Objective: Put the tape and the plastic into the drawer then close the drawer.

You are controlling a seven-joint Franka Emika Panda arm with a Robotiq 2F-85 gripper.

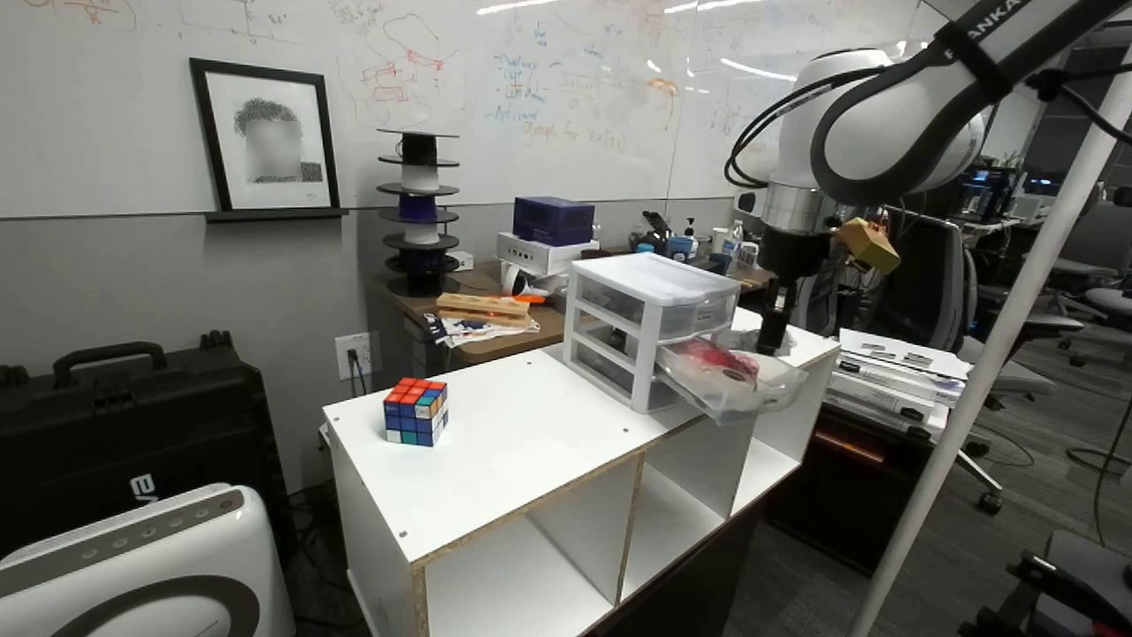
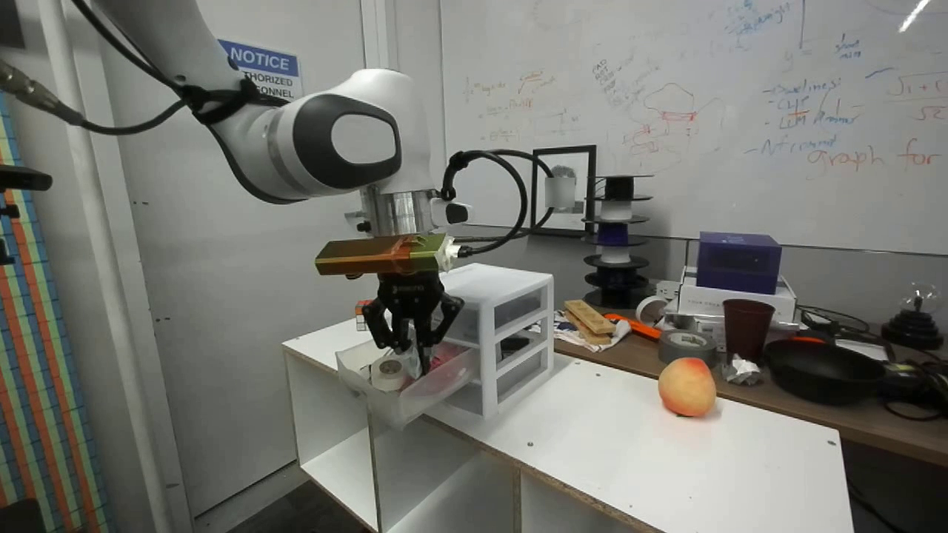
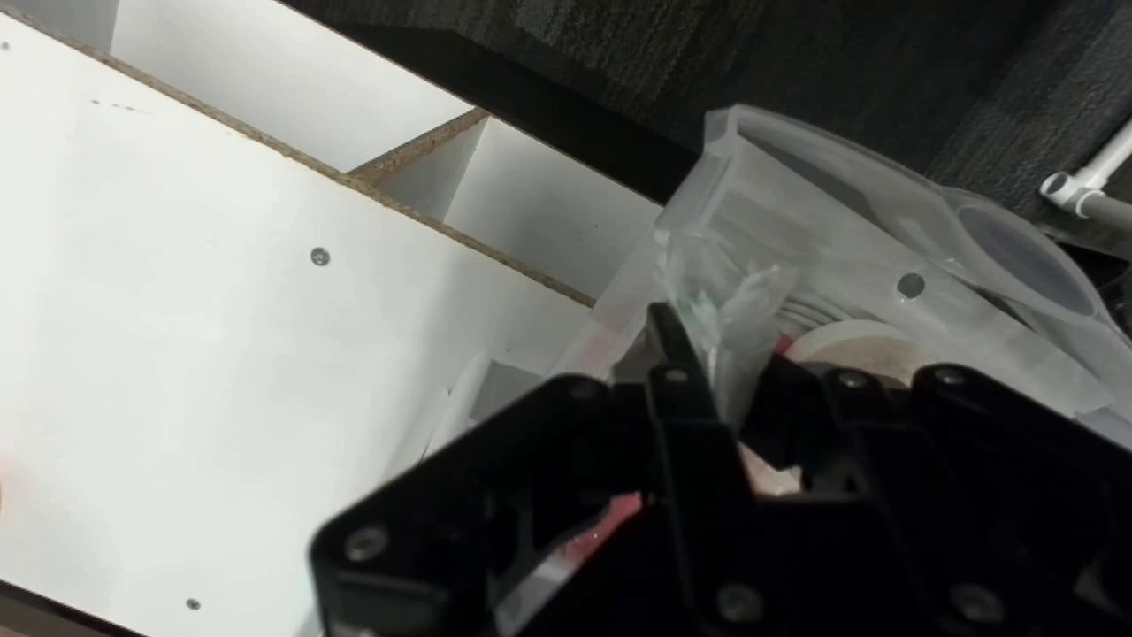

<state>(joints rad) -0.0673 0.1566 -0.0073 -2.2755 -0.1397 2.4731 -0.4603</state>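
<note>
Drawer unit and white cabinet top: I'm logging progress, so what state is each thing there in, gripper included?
drawer: pulled open
top drawer: shut
tape: inside the open drawer
gripper: shut on the plastic
plastic: crumpled, held at the drawer; whether it touches the bottom is unclear
Rubik's cube: unsolved
peach: uncut, as far as shown

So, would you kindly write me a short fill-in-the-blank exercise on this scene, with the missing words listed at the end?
1. Inside the open drawer sits a pale roll of ____.
2. The hand pinches a crumpled piece of clear ____.
3. The multicoloured puzzle on the white shelf unit is a Rubik's ____.
4. The blue-headed sign begins with the capitalised word ____.
Missing words: tape; plastic; cube; NOTICE.
</note>
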